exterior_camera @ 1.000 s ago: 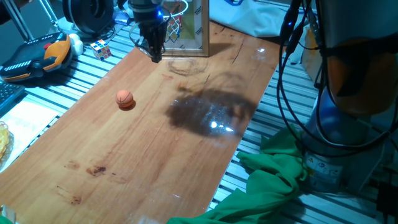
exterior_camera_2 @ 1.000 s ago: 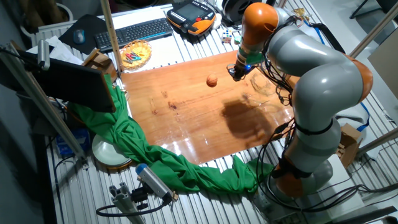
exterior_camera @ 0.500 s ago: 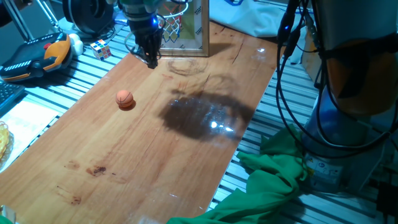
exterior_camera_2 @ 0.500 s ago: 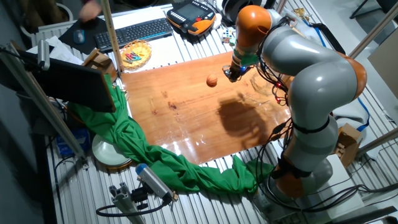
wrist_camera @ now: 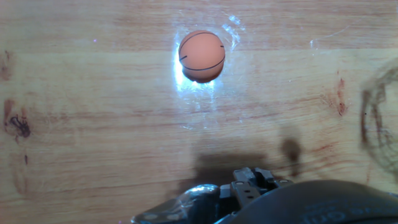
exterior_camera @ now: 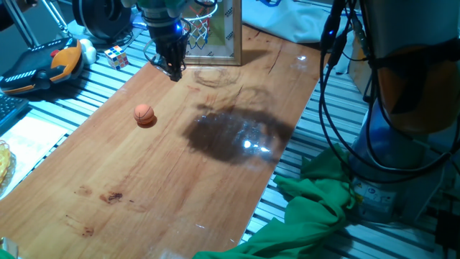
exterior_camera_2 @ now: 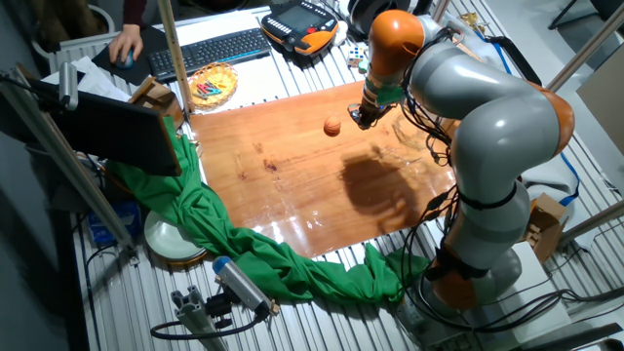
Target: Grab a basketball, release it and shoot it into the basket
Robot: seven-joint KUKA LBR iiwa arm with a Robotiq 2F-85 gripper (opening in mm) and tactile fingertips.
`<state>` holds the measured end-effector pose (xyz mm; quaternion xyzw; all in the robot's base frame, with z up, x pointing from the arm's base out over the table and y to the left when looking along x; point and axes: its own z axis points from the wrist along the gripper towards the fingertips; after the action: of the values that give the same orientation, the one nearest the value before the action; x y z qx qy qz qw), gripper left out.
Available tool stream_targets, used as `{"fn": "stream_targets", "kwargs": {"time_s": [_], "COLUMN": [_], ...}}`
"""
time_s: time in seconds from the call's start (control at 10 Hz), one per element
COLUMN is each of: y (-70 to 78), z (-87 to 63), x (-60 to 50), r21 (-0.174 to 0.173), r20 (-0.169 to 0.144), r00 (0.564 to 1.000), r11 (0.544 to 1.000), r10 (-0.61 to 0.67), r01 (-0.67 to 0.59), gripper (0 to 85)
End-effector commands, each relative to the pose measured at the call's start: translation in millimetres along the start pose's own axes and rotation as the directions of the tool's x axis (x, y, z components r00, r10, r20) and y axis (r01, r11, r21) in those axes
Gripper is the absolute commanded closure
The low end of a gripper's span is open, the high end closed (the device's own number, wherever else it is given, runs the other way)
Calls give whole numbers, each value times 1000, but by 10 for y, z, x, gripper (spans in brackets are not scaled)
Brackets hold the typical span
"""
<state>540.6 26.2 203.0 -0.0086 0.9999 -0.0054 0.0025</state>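
The basketball (exterior_camera: 144, 113) is seen lying on the wooden bench (exterior_camera: 215, 180), left of centre in one fixed view. The hand (exterior_camera: 173, 67) is held above the bench at upper centre, just before the basket (exterior_camera: 203, 27), well apart from the ball. Nothing is gripped; the hand is fully shut.

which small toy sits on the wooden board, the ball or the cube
The orange ball lies on the wooden board; the multicoloured cube rests off it, on the metal slats beyond the board's edge.
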Motion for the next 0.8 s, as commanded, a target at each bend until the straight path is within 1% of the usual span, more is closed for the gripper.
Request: {"fn": "stream_targets", "kwargs": {"time_s": [0.0, 0.7], "y": [0, 6], "z": [-1, 20], "x": [2, -1], "r21": [0, 0], "r20": [-2, 2], "r00": [1000, 1000], "r11": [1000, 1000], "r10": [0, -3], "r01": [0, 3], "gripper": [843, 843]}}
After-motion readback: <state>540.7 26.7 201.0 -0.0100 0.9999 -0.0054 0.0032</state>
